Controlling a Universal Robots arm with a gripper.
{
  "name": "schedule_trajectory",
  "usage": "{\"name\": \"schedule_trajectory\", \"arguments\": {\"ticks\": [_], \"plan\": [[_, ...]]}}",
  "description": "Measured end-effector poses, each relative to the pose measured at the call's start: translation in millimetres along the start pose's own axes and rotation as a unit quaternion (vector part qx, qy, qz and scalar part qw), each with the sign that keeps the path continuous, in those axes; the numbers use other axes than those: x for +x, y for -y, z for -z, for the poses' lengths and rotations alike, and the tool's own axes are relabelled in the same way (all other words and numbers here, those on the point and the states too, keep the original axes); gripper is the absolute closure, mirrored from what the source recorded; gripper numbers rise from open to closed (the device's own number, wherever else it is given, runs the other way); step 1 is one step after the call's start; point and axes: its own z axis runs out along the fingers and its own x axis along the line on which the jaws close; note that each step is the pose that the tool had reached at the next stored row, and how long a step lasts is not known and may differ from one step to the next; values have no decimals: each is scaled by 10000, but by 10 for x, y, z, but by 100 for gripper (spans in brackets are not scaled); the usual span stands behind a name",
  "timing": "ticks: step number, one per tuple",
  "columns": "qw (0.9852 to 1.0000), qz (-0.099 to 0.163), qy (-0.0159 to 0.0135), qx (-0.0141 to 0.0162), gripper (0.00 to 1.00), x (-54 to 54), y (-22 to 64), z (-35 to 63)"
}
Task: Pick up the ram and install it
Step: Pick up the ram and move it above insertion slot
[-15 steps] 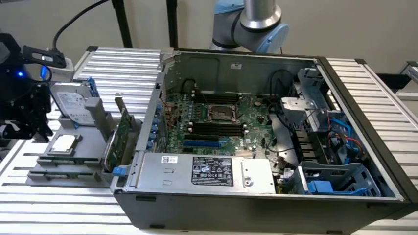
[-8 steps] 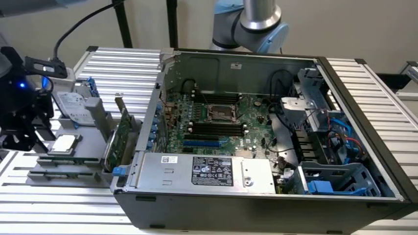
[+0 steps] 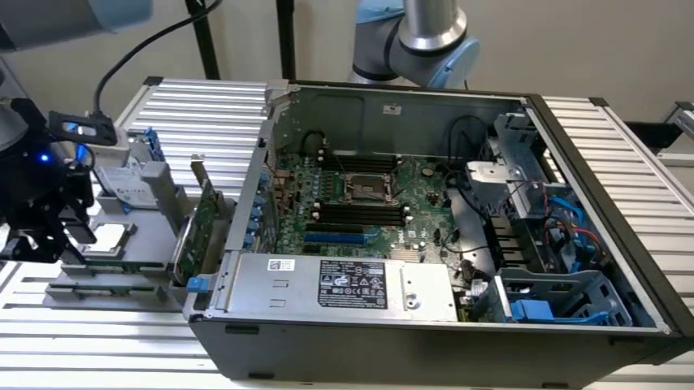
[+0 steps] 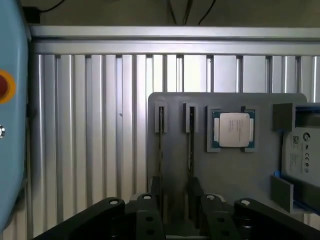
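Gripper (image 4: 175, 194) hangs over the near edge of the gray holder (image 4: 172, 107). Its two black fingers (image 4: 196, 192) stand apart, with bare holder surface showing between them and nothing clamped.

The ram (image 4: 190, 142) stands on edge in a narrow slot of the holder and shows as a thin dark line. One end runs in under a fingertip. A second stick (image 4: 161, 145) stands in the neighbouring slot, parallel, and its end goes under the other fingertip. I cannot tell whether either finger touches a stick. A strip of free holder lies between the two slots.

Beyond the ram's slot a processor (image 4: 232, 129) lies flat in its own pocket, close to the slot but apart from it. Past that, a hard drive (image 4: 302, 150) sits between raised gray stops.

On the side away from the processor, the holder's edge gives onto open ribbed table (image 4: 90, 125), up to a blue panel (image 4: 7, 125) with a red button.

In the exterior view the gripper (image 3: 38, 231) sits at the exterior view's left over the holder (image 3: 109, 286). A green card (image 3: 201, 223) stands upright at the holder's edge, between the gripper and the open computer case (image 3: 607, 162). Inside the case the black memory slots (image 3: 358, 213) lie uncovered, with the power supply (image 3: 336, 284) along the near wall.
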Motion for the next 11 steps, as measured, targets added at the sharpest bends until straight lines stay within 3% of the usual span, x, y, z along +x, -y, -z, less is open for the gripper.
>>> {"name": "schedule_trajectory", "arguments": {"ticks": [11], "plan": [[10000, 1, 1, 0, 0, 10, 37, -199]]}}
